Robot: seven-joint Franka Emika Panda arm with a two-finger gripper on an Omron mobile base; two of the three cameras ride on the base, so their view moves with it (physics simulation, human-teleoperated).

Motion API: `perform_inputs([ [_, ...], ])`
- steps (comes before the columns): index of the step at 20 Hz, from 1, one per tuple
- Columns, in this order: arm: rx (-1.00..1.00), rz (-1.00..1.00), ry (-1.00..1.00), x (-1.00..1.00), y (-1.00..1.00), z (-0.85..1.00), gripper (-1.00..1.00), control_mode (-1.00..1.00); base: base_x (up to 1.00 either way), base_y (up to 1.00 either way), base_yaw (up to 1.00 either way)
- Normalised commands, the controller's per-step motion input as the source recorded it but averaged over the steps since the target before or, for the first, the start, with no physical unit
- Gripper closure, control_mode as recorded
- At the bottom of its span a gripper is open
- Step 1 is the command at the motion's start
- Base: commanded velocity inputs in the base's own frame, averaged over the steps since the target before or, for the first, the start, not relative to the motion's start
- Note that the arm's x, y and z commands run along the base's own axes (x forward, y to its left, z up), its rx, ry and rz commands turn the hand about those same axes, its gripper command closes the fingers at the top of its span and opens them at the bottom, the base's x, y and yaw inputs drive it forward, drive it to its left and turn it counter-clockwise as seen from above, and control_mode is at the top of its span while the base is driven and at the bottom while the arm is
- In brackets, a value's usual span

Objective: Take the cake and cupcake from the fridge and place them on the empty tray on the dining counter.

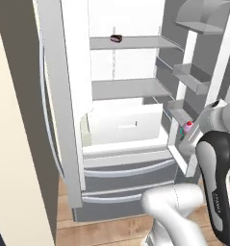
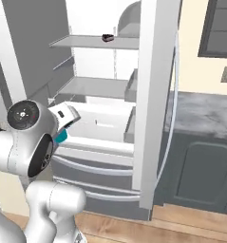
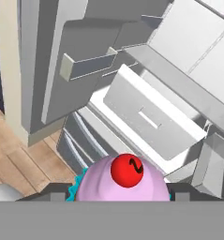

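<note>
Sitting right between the jaws, the cupcake (image 3: 119,182) is held at mid-width, frosting and red cherry uppermost, just outside the open fridge (image 1: 131,120). The cake (image 1: 116,38) lies well above and behind it, on the top shelf (image 1: 135,43).

You see the cupcake (image 3: 118,185) at bottom centre, pink frosting, red ball on top, teal wrapper edge at its left | dark finger tips (image 3: 48,191) flank it closely | open fridge (image 3: 132,93) tilted across the frame, white drawer mid-frame | wood floor lower left
</note>
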Motion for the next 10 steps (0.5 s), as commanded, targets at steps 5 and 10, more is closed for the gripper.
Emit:
perform_inputs([
  [5,0.00,0.00,0.00,0.00,0.00,0.00,1.00,1.00,-0.80,-0.33,-0.15],
  [10,0.00,0.00,0.00,0.00,0.00,0.00,1.00,1.00,-0.49,-0.36,-0.31],
])
